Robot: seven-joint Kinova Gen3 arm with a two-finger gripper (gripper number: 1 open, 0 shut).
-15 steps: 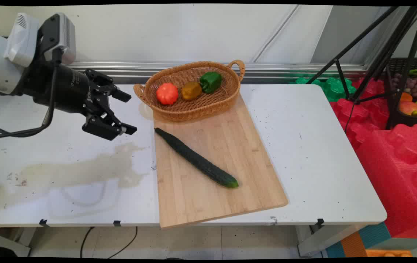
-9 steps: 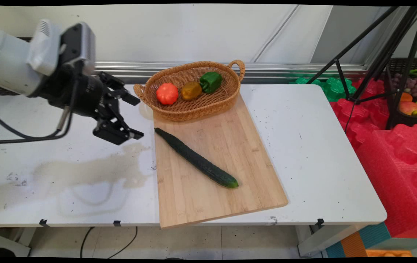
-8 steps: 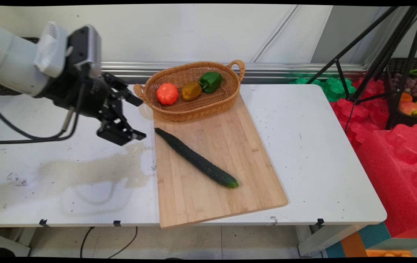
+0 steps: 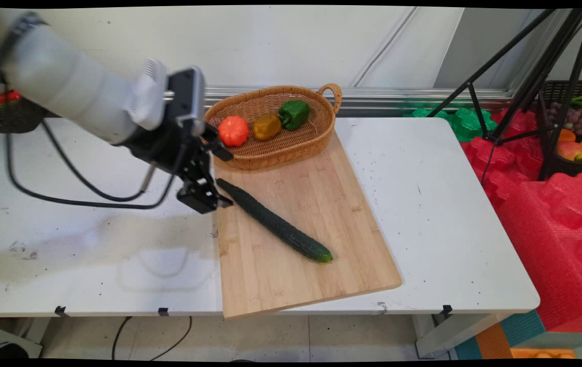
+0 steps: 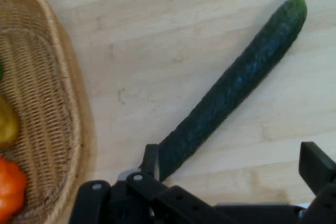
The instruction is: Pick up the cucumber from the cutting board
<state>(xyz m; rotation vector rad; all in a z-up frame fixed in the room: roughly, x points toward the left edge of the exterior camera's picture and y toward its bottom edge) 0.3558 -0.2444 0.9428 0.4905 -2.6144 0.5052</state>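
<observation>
Since a second ago the jaws (image 4: 218, 177) have swung right from over the bare counter (image 4: 92, 244) to the cutting board (image 4: 311, 204), spread wide over the cucumber's (image 4: 275, 223) near end. It looks stiff, smooth and light; mid-length seems the best grip.

A dark green cucumber (image 5: 236, 85) is lying diagonally on a pale wooden board (image 5: 173, 40), its near end reaching down between the spread fingers of the gripper (image 5: 231, 174). A wicker basket (image 5: 50, 114) is being seen at the left edge, resting on the board. A yellow vegetable (image 5: 6, 121) and an orange one (image 5: 9, 192) are lying inside it.
</observation>
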